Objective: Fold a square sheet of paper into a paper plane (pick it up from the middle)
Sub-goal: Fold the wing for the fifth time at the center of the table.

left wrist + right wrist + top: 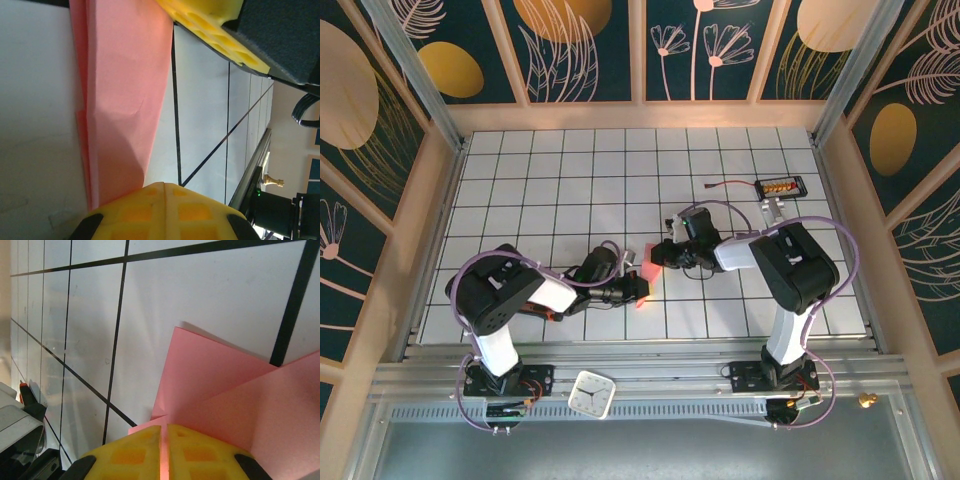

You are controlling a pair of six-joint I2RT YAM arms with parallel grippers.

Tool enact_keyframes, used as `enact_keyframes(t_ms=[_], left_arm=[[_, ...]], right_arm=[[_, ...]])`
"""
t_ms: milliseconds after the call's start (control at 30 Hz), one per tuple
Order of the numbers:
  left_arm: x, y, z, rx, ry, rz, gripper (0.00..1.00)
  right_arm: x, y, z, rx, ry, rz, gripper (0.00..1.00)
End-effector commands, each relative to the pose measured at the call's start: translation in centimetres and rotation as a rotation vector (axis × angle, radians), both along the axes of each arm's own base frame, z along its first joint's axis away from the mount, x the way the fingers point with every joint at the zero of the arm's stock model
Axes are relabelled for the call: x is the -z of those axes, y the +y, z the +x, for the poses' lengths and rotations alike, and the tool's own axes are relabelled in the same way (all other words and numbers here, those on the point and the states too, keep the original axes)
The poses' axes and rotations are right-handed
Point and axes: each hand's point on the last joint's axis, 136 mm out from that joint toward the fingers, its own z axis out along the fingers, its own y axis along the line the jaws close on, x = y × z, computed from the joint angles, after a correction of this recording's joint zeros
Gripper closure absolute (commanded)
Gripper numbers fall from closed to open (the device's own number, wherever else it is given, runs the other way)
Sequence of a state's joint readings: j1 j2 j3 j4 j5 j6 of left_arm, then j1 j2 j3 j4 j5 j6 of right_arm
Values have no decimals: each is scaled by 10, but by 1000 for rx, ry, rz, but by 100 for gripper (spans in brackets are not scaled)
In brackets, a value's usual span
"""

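Salmon-pink sheet of paper (650, 257) (125, 100) (215, 385), partly folded, near tabletop (560, 180) centre, left end effector (638, 290) (164, 195) closed over its 6 o'clock end, right end effector (660, 255) (164, 435) slightly open at its 12 o'clock end.

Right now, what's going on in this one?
Both arms are working on a pink paper in the middle of the gridded table, partway through folding it into a plane. The left gripper is shut over one edge of the paper, and the right gripper is slightly open at another part, close beside it. The paper already shows creases and doubled layers, but it is not yet a finished dart.
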State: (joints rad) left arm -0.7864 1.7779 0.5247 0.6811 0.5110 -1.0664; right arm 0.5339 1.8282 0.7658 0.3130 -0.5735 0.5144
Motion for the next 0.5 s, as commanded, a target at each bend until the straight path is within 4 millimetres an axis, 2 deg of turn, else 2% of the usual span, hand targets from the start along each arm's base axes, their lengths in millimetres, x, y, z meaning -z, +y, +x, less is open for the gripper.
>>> enact_keyframes(t_ms=[0, 67, 133, 233, 300, 467], left_arm=[[-10, -1, -10, 35, 38, 3, 92], [-33, -9, -3, 44, -9, -40, 90], [-43, -13, 5, 45, -42, -55, 90], [-36, -9, 20, 12, -46, -32, 98], [-18, -5, 27, -5, -29, 1, 100], [3, -4, 22, 30, 2, 45, 100]], right_arm=[[35, -26, -8, 40, 52, -110, 87], [35, -27, -8, 38, 51, -112, 87], [34, -27, -9, 36, 49, -115, 87], [34, -28, -8, 37, 46, -116, 87], [33, -27, -8, 36, 46, -112, 88], [34, -30, -7, 42, 44, -127, 88]])
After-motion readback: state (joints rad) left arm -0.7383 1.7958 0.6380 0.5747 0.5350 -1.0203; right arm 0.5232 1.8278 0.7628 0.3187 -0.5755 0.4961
